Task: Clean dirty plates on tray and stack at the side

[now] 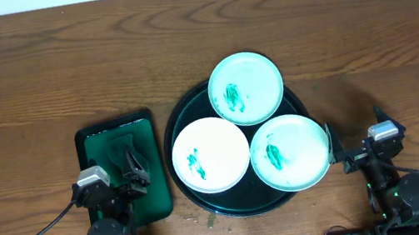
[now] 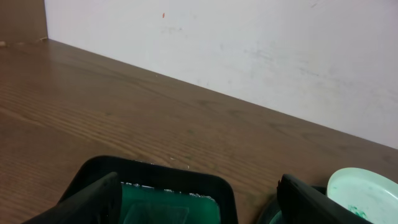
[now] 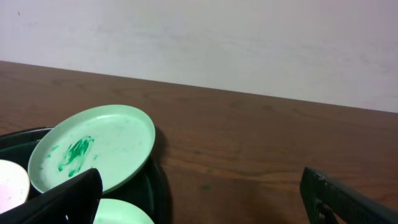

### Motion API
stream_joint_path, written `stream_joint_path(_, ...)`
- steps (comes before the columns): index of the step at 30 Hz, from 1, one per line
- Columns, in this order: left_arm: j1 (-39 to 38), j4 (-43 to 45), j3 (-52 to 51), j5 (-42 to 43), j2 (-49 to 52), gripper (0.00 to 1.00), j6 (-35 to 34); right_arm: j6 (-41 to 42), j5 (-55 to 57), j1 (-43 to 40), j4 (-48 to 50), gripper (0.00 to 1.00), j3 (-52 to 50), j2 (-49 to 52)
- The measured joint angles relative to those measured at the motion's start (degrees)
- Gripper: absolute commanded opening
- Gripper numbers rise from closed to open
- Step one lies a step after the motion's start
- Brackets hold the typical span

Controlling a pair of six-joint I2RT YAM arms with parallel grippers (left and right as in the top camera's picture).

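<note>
A round dark tray [image 1: 178,114] holds three plates, each with a green smear: a mint plate [image 1: 245,88] at the back, a white plate [image 1: 210,155] at front left, and a mint plate [image 1: 288,153] at front right. My left gripper [image 1: 134,165] is open and empty over a small black rectangular tray [image 1: 114,126]; in the left wrist view [image 2: 199,202] its fingers stand wide apart. My right gripper [image 1: 334,148] is open and empty, just right of the front-right plate. In the right wrist view [image 3: 199,196] the back mint plate [image 3: 93,146] shows.
The rectangular tray [image 2: 161,175] holds a green sponge or cloth [image 2: 165,210]. Bare wooden table [image 1: 366,42] lies to the right of the round tray and at the back. A white wall [image 3: 217,37] runs behind the table. Cables trail from both wrists toward the front edge.
</note>
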Motion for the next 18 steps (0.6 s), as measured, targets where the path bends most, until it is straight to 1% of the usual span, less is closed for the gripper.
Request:
stream_joint_path(8,0.0,0.1,0.0,0.1,0.0,0.8,0.0,0.0,0.0,0.0,0.0,0.99,0.0,0.0)
stream_joint_path(15,0.0,-0.9,0.5,5.0,0.4,0.8,0.0,0.0,0.0,0.0,0.0,0.99,0.0,0.0)
stream_joint_path(18,0.0,-3.1,2.0,6.1,3.0,0.8,0.0,0.0,0.0,0.0,0.0,0.99,0.0,0.0)
